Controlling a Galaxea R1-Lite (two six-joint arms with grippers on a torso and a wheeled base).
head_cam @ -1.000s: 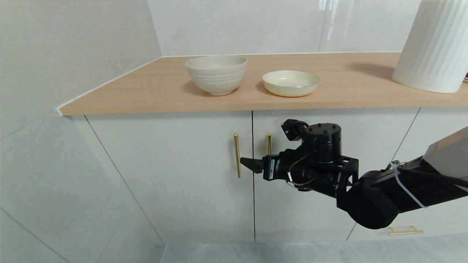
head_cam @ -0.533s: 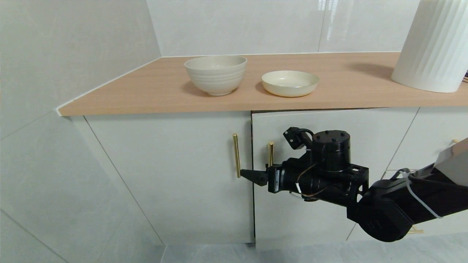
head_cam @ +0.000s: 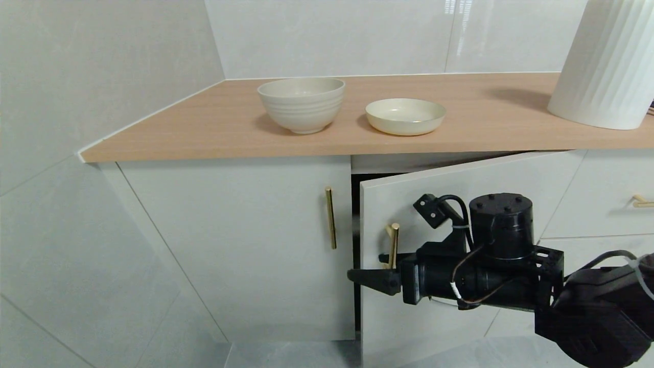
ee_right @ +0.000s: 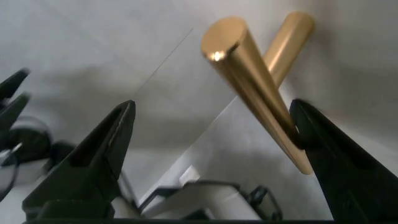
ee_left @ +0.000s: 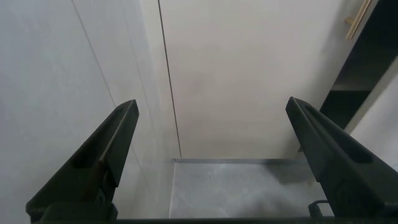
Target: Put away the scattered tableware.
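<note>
A: Well, head view first. Whereabouts of the tableware?

B: On the countertop [head_cam: 204, 133], well above the brass handle [head_cam: 393, 244]. Deep bowl [head_cam: 301, 104] up and to the left of that handle, shallow dish [head_cam: 405, 116] almost straight above it. Both upright, both empty, near each other without touching.

A: And the right gripper [head_cam: 368, 267]?

B: Level with the handle's lower half, fingers [head_cam: 372, 279] apart, one either side of the upright bar. Hooked round rather than clamped. Door [head_cam: 460, 179] ajar, dark gap [head_cam: 356, 214] just left of the handle, contents too dark to tell.

A: Left wrist view?

B: Left gripper [ee_left: 210, 106] spread wide, holding nothing, low over the floor [ee_left: 236, 186], across the gap from the handle.

A: Right wrist view?

B: Handle [ee_right: 255, 74] between the parted fingers [ee_right: 93, 168], against one, clear of the other.

A: Next move?

B: Probably more outward pull. Bar upright, crosswise to the fingers, so likely hooked well enough.
</note>
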